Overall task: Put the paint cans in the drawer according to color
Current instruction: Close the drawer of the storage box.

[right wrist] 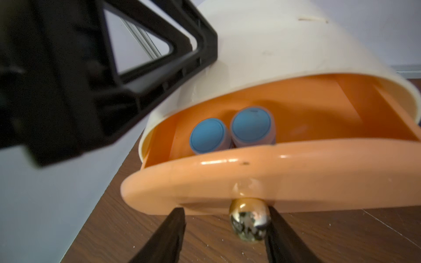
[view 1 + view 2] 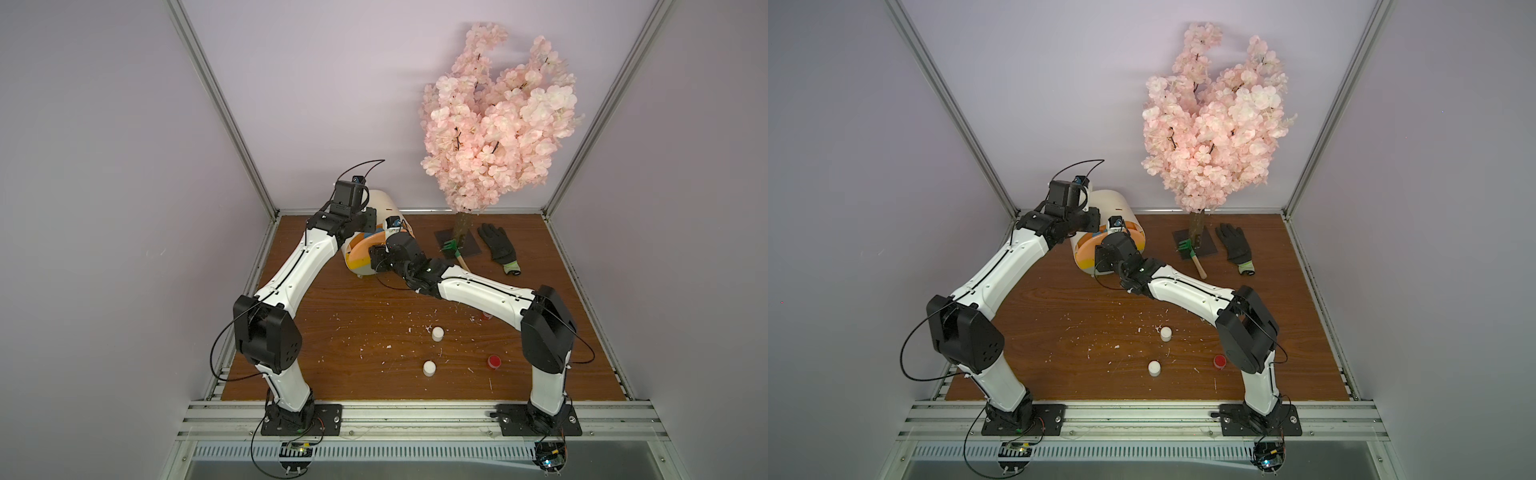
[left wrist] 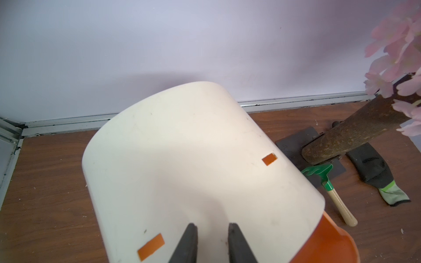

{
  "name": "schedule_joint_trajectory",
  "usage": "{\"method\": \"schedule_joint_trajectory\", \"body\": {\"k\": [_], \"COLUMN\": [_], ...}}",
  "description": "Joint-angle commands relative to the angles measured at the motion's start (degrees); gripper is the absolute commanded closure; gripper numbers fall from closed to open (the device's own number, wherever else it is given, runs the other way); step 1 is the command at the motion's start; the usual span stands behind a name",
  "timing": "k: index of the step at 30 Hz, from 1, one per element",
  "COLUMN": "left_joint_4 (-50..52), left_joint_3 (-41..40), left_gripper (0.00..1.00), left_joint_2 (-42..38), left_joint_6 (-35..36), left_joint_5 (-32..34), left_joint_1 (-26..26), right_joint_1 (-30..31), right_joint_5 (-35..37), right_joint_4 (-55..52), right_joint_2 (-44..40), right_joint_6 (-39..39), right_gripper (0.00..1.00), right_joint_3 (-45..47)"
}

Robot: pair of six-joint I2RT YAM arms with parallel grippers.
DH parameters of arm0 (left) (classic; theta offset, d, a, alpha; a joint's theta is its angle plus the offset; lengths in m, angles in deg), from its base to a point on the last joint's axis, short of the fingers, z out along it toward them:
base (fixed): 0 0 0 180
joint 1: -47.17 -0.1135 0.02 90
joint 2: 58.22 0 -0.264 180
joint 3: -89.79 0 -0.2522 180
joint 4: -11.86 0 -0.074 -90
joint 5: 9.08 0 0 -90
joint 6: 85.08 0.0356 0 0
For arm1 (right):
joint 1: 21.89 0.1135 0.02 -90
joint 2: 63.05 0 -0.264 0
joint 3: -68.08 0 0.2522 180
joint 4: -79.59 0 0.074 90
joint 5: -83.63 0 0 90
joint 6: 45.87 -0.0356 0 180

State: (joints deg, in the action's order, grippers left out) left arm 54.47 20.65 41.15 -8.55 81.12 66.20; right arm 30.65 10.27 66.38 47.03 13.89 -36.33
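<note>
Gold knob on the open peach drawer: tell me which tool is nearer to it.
Right. The right tool straddles the gold knob, one finger right beside it. The left tool sits over the cabinet top, behind the peach drawer.

Cabinet at table's rear edge; two paint cans in its pulled-out drawer; further cans near front edge.

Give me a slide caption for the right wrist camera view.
Right hand straddles the gold knob of the open peach drawer, two blue-topped paint cans standing inside.
</note>
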Motion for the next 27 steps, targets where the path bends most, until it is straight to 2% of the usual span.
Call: {"method": "schedule_joint_trajectory", "body": {"k": [1, 13, 27], "left_joint_4": [4.6, 4.6, 4.6], "left_joint_3": [-2.5, -3.0, -3.6], "left_gripper": [0.72, 0.73, 0.72], "left_joint_2": [0.2, 0.9, 0.3], "left_joint_6": [0.1, -0.8, -0.6], "left_joint_5": [-1.3, -3.7, -5.0], "left_joint_1": [-0.6, -0.7, -0.7], "right_joint_1": [-0.2, -0.7, -0.9], "right_joint_5": [1.6, 3.0, 2.8], "right_joint_4": [4.0, 7.8, 8.0], "right_joint_2": [0.5, 3.8, 4.1], "right_joint_6": [0.6, 0.4, -0.2], "right_gripper": [0.40, 0.43, 0.42], "right_joint_3": [-2.9, -5.2, -5.5]}}
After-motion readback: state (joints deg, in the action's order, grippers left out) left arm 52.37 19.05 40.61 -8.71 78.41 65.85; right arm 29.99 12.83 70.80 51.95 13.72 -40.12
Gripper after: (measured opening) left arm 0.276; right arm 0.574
